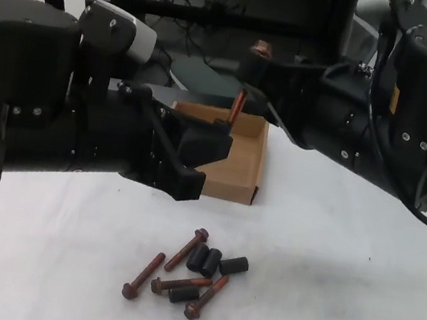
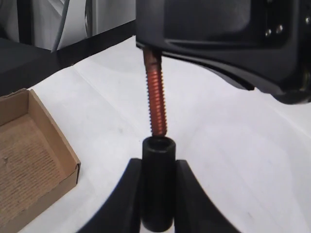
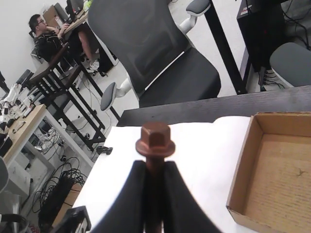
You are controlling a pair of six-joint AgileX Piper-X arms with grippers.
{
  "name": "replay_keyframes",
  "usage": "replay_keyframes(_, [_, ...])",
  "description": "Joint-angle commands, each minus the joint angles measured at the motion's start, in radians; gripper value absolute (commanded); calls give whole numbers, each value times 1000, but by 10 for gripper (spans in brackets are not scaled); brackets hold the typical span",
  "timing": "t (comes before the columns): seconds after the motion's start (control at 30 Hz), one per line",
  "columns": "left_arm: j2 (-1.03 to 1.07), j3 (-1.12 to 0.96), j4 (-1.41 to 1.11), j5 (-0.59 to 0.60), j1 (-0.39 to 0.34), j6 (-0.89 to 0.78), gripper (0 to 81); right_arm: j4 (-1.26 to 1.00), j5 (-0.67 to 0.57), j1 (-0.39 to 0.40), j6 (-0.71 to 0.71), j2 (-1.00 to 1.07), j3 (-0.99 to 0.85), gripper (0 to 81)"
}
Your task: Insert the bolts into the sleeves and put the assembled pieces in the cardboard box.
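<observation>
My left gripper [image 2: 156, 194] is shut on a black sleeve [image 2: 157, 184], held upright with its open end up. Just above that opening hangs a copper bolt [image 2: 155, 97], thread down, its tip a little above the sleeve's mouth. My right gripper [image 3: 154, 194] is shut on that bolt [image 3: 154, 141], the hex head standing above the fingers. In the high view the bolt [image 1: 237, 107] shows between the two arms, in front of the cardboard box [image 1: 246, 183]. On the white cloth lie several loose bolts [image 1: 144, 274] and black sleeves [image 1: 234, 265].
The box [image 2: 29, 160] is open, and nothing shows in its visible part. Both arms hang over the middle of the bench. Office chairs [image 3: 155, 53] and desks stand beyond the far edge of the bench.
</observation>
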Motion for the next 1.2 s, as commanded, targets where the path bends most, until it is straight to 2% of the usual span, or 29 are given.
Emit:
replay_keyframes(0.0, [-8,-12,-26,8,-3,-8,17,-25,-8,-5,-11,-2,-15,6])
replay_keyframes(0.87, [-8,-12,-29,2,-3,-8,17,-18,-45,-1,-3,-3,-15,6])
replay_keyframes(1.17, [-8,-12,-85,1,-1,-4,17,27,-99,-1,-20,-3,-15,6])
